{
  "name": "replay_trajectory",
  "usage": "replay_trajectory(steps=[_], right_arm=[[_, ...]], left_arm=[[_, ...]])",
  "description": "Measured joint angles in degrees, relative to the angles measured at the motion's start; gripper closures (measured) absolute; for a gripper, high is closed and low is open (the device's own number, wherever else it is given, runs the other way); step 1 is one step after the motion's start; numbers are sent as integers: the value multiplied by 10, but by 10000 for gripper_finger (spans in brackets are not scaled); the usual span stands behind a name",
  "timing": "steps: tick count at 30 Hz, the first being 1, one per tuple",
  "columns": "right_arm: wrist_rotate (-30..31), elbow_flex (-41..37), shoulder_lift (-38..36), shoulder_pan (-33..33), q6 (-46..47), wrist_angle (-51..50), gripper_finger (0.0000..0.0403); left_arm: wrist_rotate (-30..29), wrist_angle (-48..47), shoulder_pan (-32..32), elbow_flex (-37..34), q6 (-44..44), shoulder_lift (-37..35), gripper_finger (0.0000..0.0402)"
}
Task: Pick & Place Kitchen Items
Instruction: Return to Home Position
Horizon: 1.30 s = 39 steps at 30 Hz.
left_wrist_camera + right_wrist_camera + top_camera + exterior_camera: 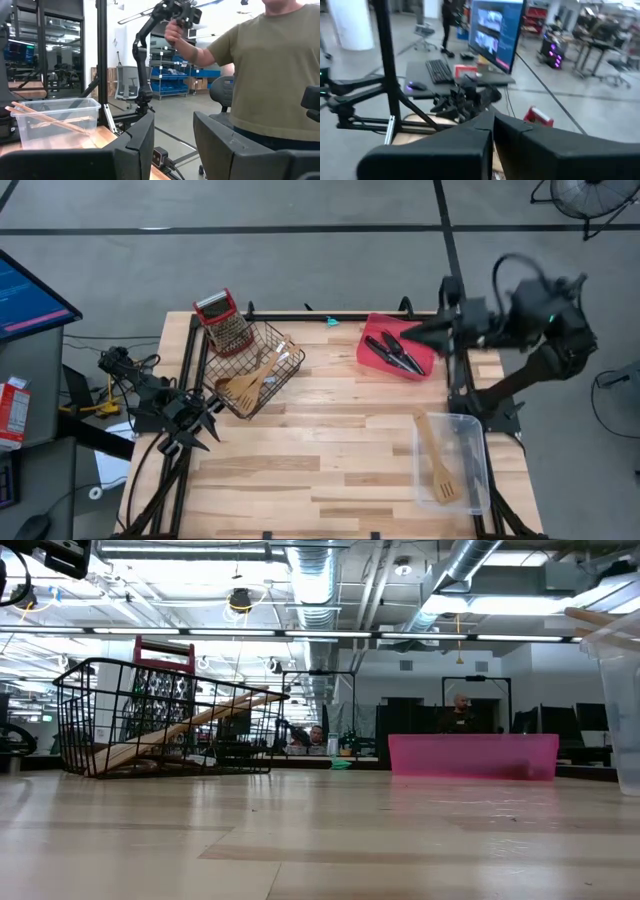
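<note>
Black-handled knives (392, 352) lie in the flat red tray (372, 358) at the far right. A pale wooden spatula (438, 465) lies in the clear bin (478, 480) at the near right, and it also shows in the left wrist view (50, 121). More wooden utensils (248, 383) lie in the tilted black wire basket (285, 370). My right gripper (408, 335) is raised above the tray, level, and shut with nothing in it (493, 135). My left gripper (205, 423) waits open and empty at the table's left edge (173, 145).
A steel grater with a red handle (222, 320) leans at the basket's far side. The middle and near left of the wooden table (300, 470) are bare. In the left wrist view a person in an olive shirt (270, 75) stands beyond the table, one hand on a raised dark arm.
</note>
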Motion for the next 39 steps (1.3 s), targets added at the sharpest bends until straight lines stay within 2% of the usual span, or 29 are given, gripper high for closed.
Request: replay_trajectory(steps=[5, 10, 17, 24, 27, 31, 36, 39], right_arm=[[-141, -15, -34, -102, -51, 4, 396], [-203, -98, -72, -185, -57, 23, 398], [-339, -343, -169, -285, -41, 199, 400], [-405, -626, -283, -357, 45, 417, 398], [-408, -734, -329, -368, 93, 504, 400], [-355, -848, -364, -368, 163, 594, 398], [-282, -947, -371, -330, 212, 658, 399], [-253, -995, -369, -297, 218, 737, 397]], left_arm=[[0, 0, 0, 0, 0, 0, 284], [0, 0, 0, 0, 0, 0, 284], [0, 0, 0, 0, 0, 0, 284], [0, 0, 0, 0, 0, 0, 284], [0, 1, 0, 0, 0, 0, 284], [0, 3, 0, 0, 0, 0, 284], [0, 5, 0, 0, 0, 0, 284], [0, 7, 0, 0, 0, 0, 284]])
